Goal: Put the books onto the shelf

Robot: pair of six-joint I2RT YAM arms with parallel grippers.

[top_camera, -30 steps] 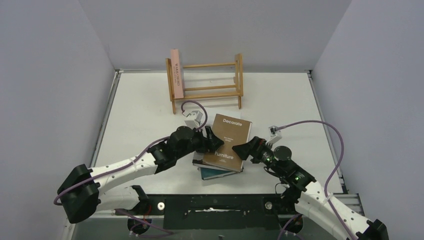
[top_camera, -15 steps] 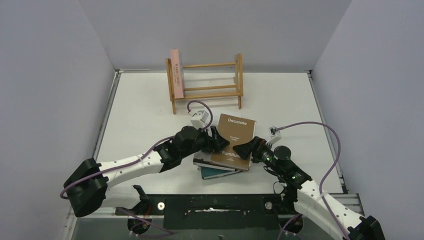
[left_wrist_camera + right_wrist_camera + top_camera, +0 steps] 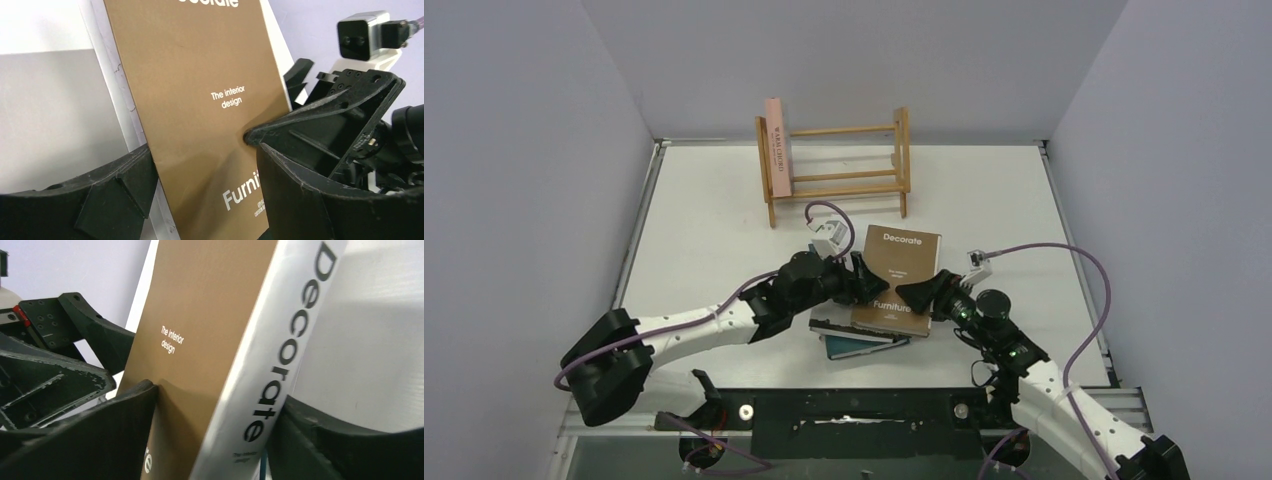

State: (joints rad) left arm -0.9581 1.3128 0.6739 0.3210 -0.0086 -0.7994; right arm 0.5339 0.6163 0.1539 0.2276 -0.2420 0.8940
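Pickup step: right gripper (image 3: 911,293) clamps brown "Decorate" book (image 3: 904,262) atop stack (image 3: 852,346); left gripper (image 3: 864,283) jaws closed on it too; next, carry upright to light-wood rack (image 3: 844,176), twelve o'clock.

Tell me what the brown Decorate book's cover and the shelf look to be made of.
The brown book seems to have a matte paper or card cover: there is no glare, and a soft dent shows in the left wrist view. The shelf looks like light, unpainted wood, judging by its pale tan slats and posts; the grain is too small to see.
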